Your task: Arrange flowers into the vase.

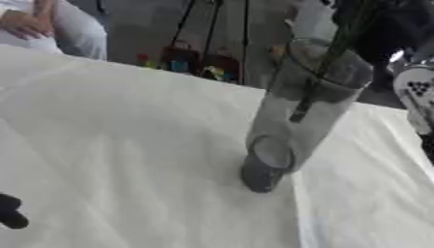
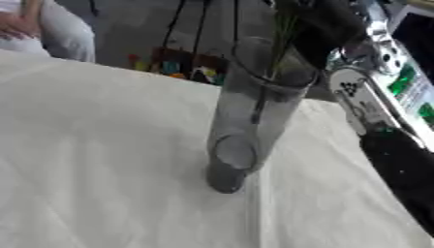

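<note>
Mid-table vase (image 1: 301, 111), stems (image 2: 280, 34) inside, cloth (image 1: 127, 160) around

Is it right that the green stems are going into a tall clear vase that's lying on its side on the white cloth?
Not quite. The vase is not lying down; it stands on its base on the white cloth, as the left eye view shows. The rest holds: it is tall and clear, and the green stems pass through its mouth, with the right hand above them.

Vase (image 1: 297, 116) on table (image 1: 127, 145); stems (image 2: 280, 43) in vase.
</note>
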